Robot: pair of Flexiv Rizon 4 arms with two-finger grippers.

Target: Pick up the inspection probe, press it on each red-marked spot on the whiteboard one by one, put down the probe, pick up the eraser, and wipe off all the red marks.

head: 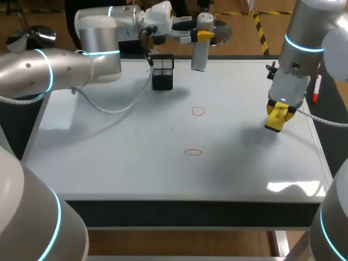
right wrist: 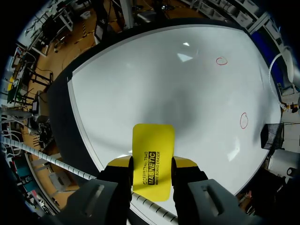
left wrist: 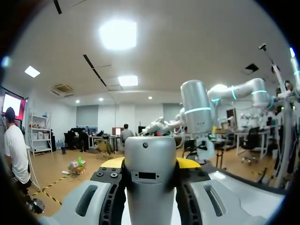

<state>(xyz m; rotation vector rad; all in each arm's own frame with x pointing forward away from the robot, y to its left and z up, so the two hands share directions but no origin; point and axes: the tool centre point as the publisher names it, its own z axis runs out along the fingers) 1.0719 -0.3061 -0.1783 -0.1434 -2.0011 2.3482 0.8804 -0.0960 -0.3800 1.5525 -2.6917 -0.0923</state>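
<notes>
Progress, as judged: past the middle.
- The probe (head: 200,50) is not yet put down. It is held upright off the board (head: 109,152), just right of the holder (head: 162,73).
- The eraser (head: 275,120) is already picked up. It is held above the board, well right of the holder and nearer the robot.
- Two red rings are unwiped: mark A (head: 198,111) near the holder, to its front right, and mark B (head: 193,153) farther out the same way.
- Whether both were pressed cannot be told.
- Left to do: probe set down, both marks wiped.

Jaws:
- Left gripper (head: 202,36): jaws are held apart by the probe's body and clamped on it from both sides.
- Right gripper (head: 280,109): jaws are clamped on the eraser's long edges, with most of the eraser projecting ahead of the fingers.
- No contact with the board is seen.
</notes>
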